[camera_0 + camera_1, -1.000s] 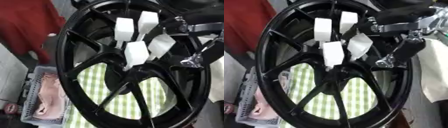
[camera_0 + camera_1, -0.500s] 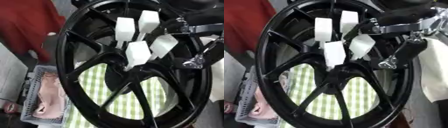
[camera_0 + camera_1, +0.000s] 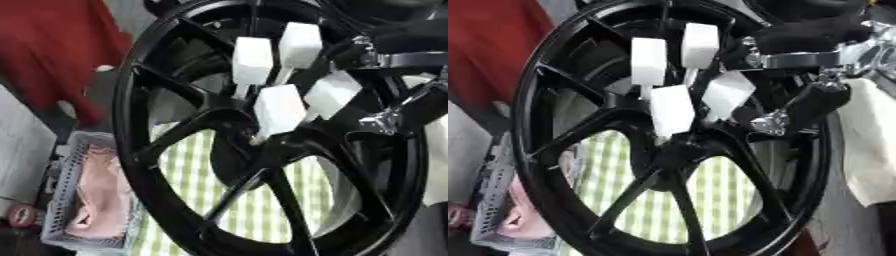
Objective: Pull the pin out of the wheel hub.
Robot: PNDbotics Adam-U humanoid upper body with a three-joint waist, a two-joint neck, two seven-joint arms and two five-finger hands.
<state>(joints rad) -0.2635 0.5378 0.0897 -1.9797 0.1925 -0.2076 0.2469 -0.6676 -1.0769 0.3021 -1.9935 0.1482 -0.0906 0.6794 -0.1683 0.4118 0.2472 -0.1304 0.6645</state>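
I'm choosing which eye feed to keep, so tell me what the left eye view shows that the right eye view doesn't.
Only the left eye view shows the grey slatted basket whole, with the pink cloth inside it. Only the right eye view shows more of the cream cloth and more of the right hand with its silver joints. Both share the black spoked wheel, the four white block-headed pins in its hub, and the green checked cloth beneath.

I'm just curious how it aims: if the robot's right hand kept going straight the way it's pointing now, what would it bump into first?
Probably the nearest white pin in the wheel hub. The right hand reaches in from the right toward that cluster, though depth is hard to judge.
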